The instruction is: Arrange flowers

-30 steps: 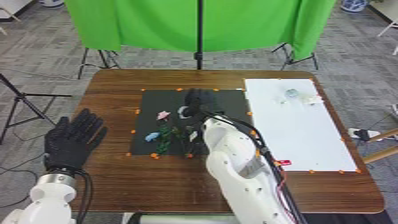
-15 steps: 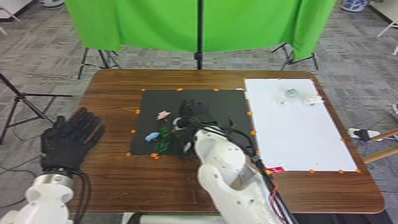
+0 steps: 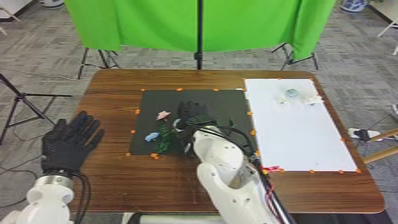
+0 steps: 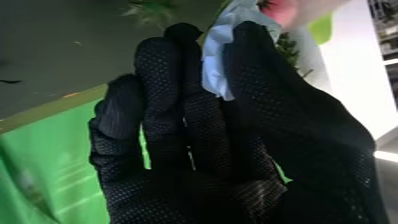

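Blossom (image 4: 216, 62), pale blue, in its pinch, your right hand (image 3: 193, 113) is shifting lower-left at mid-frame, probably readying placement.

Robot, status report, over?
Left hand: open, empty. Right hand: pale flower between thumb and fingers. Possibly crowding it: pink flower, blue flower.

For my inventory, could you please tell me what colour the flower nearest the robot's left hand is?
The flower is blue; it shows best in the head view.
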